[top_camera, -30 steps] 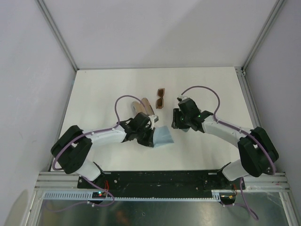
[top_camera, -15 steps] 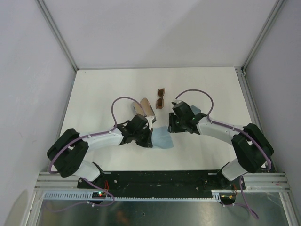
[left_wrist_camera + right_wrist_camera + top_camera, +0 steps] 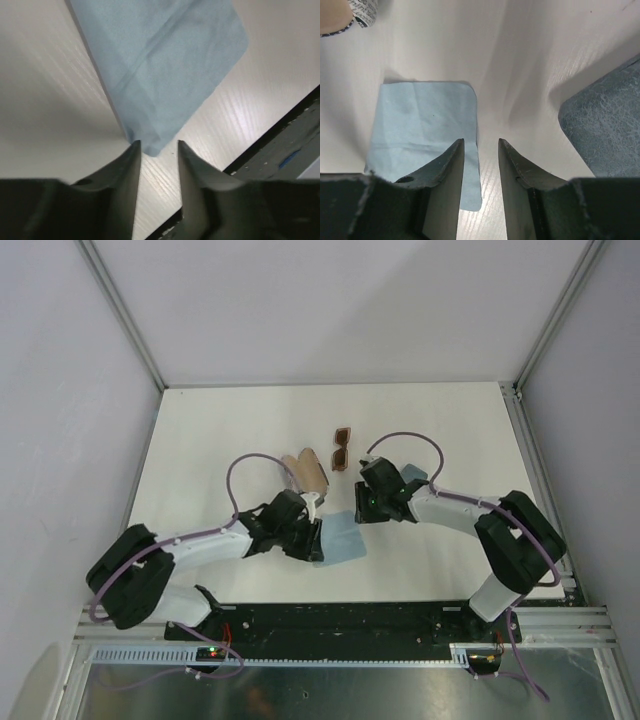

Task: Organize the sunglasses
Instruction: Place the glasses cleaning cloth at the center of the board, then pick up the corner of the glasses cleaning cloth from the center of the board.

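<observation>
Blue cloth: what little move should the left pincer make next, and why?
Probably open the left pincer further and draw it away from the blue cloth. The pincer is open, and the cloth's near corner lies right at its gap. The cloth is flat on the table and the pincer has just let go of it.

Legible markings: none. The only lettering in sight is a small white patch with rows of fine black print (image 3: 364, 12), seen at the upper left corner of the right wrist view, where it sits on the end of a smooth, rounded tan object (image 3: 334, 17). The characters are too small and blurred to make out a word, brand or number. The top external and left wrist views carry no text, label or sign that can be read.
</observation>
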Available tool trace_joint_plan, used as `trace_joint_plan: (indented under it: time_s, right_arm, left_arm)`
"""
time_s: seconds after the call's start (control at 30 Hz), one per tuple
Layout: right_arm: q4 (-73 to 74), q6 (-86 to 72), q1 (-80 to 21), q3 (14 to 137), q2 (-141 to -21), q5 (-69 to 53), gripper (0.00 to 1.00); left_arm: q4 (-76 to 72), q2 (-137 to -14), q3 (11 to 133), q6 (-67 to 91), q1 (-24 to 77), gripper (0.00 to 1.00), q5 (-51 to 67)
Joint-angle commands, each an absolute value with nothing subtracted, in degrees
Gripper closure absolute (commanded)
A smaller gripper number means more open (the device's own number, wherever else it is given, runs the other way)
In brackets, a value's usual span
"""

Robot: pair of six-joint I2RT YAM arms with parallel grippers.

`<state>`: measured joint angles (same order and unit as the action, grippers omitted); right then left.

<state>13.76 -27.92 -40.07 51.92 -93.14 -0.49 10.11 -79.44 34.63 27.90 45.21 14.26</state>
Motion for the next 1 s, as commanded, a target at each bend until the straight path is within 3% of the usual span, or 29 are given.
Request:
trace_joint_plan:
  time_s: [0.0, 0.27, 0.53, 0.9, 0.97]
  right_arm:
    - [11.2, -25.8, -40.5, 55.3, -94.9, 1.2, 0.61]
    - [12.5, -22.8, -41.0, 61.3, -101.2, 3.5, 0.62]
    - [13.3, -21.8, -41.8, 62.9, -104.2, 5.0, 0.66]
    - [16.3, -21.7, -44.2, 61.7, -103.7, 6.0, 0.82]
    - [16.4, -22.0, -44.3, 61.2, -103.0, 6.1, 0.90]
  left_arm:
    - [8.5, -72.4, 35.1, 29.9, 43.3, 0.54, 13.9]
    - [8.5, -68.2, 35.9, 31.0, 34.0, 0.52, 14.7]
    - [8.3, -72.4, 37.8, 30.2, 32.8, 0.55, 12.6]
    - [8.3, -74.6, 39.8, 29.0, 32.7, 0.57, 12.8]
    - [8.3, -74.8, 40.0, 28.8, 32.7, 0.57, 12.9]
